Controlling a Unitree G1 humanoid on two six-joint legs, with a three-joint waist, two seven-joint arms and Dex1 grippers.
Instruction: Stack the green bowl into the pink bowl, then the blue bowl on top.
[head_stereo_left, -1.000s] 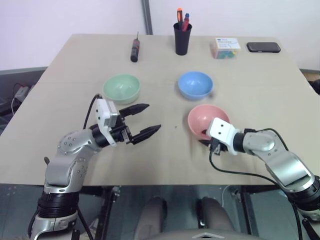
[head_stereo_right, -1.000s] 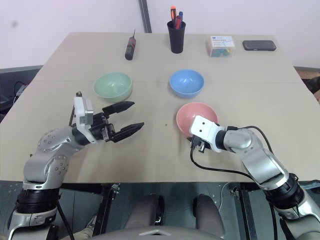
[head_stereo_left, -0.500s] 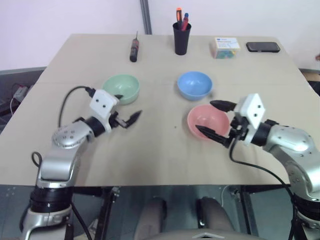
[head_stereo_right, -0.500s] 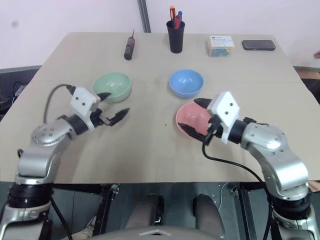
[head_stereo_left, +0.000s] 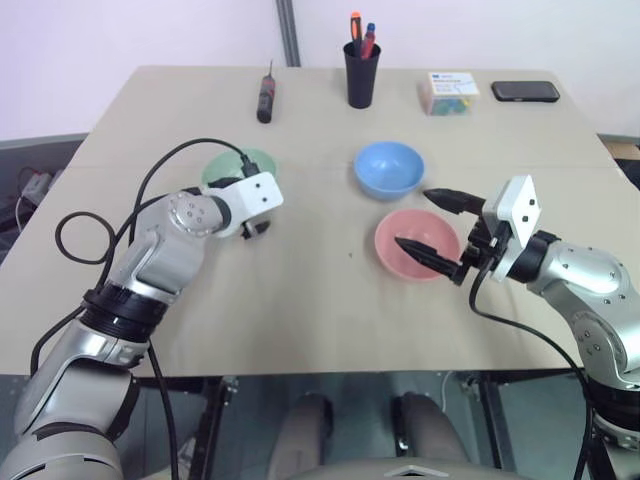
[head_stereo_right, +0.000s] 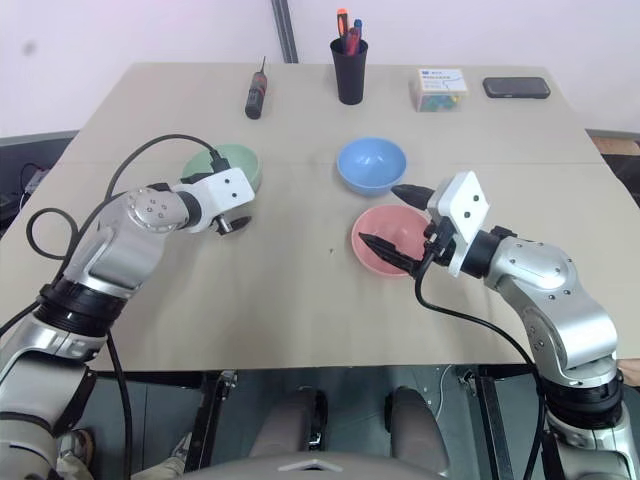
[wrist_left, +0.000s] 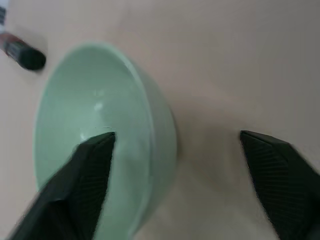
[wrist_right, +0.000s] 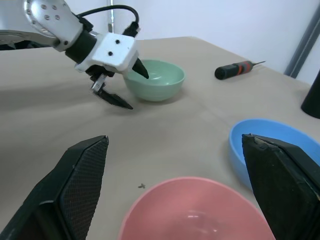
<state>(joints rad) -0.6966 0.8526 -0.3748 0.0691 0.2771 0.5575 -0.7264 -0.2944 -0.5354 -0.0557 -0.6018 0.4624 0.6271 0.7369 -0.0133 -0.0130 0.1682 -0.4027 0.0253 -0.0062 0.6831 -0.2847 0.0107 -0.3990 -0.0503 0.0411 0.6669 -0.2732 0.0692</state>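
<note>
The table carries all three bowls, each standing apart and upright. The green bowl sits toward the robot's left, the blue bowl beyond the pink bowl, which lies nearest the robot on the right. The left gripper straddles the near wall of the green bowl: the left wrist view shows one finger inside the bowl and the other outside over bare table, jaws spread and not clamped on the rim. The head views hide this straddle behind the wrist housing; the right wrist view confirms it from the side. The right gripper hovers above the pink bowl, fingers wide apart, holding nothing; its wrist view shows the pink rim just below and the blue bowl beside. Along the far edge, seen from the head views, stand a pen cup, a small box, a phone and a screwdriver.
</note>
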